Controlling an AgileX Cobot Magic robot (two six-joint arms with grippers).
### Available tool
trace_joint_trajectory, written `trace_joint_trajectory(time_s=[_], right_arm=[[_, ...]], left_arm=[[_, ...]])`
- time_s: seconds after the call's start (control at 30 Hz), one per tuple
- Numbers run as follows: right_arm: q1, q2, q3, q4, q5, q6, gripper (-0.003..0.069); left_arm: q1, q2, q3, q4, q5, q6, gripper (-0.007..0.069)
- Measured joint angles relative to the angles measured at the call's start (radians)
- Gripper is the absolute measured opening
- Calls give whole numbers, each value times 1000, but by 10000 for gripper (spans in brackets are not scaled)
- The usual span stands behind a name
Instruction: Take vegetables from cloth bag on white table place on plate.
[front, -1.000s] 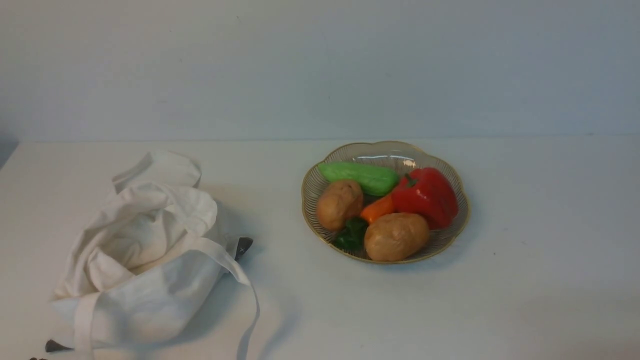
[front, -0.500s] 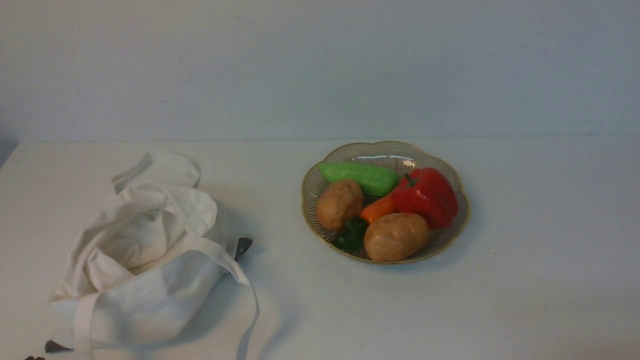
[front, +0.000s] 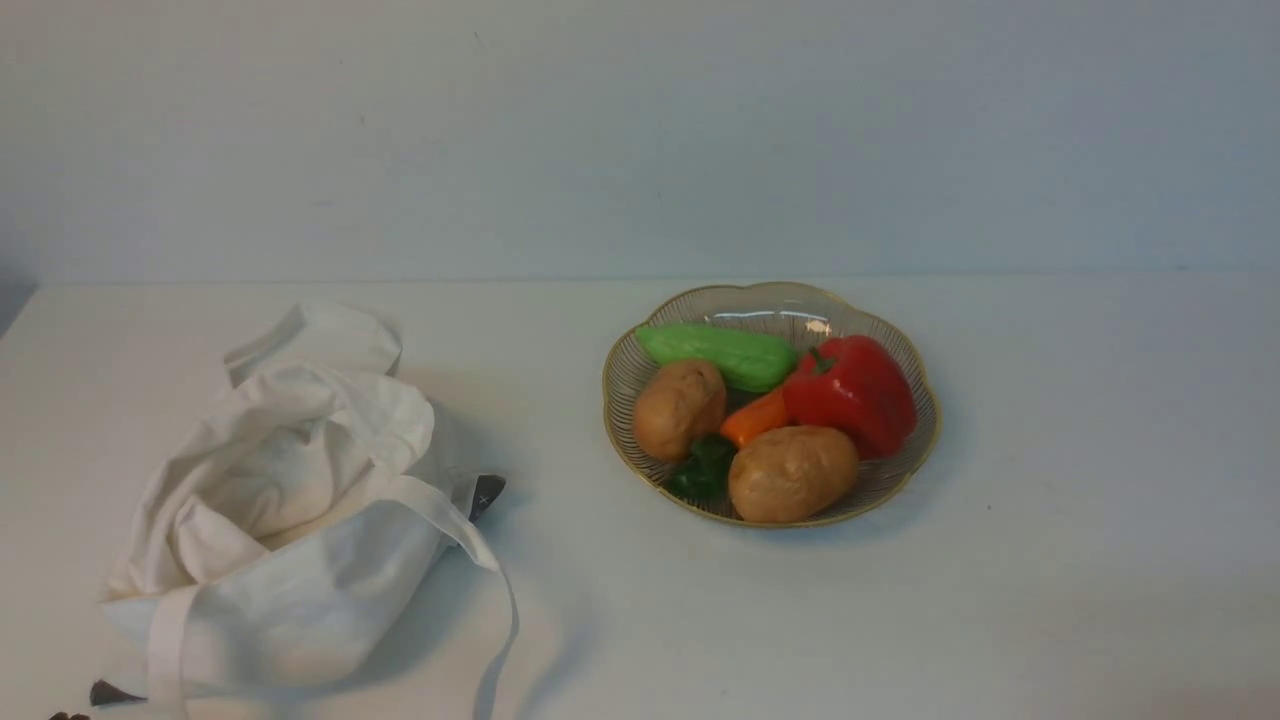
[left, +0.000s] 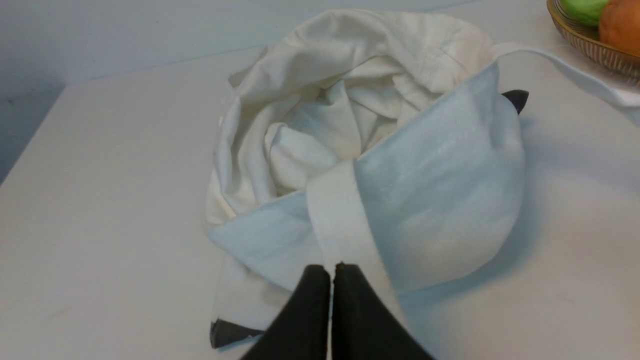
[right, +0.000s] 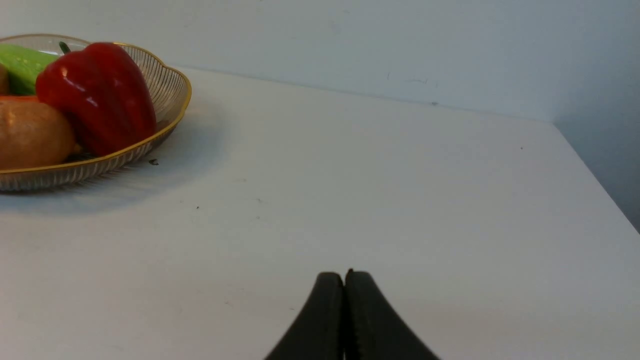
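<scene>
The red bell pepper (front: 852, 393) (right: 97, 92) lies in the gold-rimmed glass plate (front: 905, 345) (right: 175, 90) right of centre on the white table (front: 1050, 560). The off-white cloth bag (front: 290, 500) (left: 380, 150) sits crumpled at the front left, its mouth open and only folded fabric showing inside. My left gripper (left: 332, 270) is shut and empty, just before the bag's near edge, over a strap. My right gripper (right: 344, 277) is shut and empty above bare table, well to the right of the plate. Neither arm shows in the front view.
The plate also holds two brown potatoes (front: 790, 472), a light green cucumber (front: 720, 352), an orange carrot (front: 755, 418) and a dark green piece (front: 700, 472). A long bag strap (front: 500, 610) trails toward the front edge. The table's right edge (right: 595, 175) is near.
</scene>
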Motion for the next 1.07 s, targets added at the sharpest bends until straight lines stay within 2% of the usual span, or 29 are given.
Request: trace_joint_trajectory(time_s=[1.07], right_arm=[[0, 0, 0, 0, 0, 0, -15]], left_arm=[[0, 0, 0, 0, 0, 0, -5]])
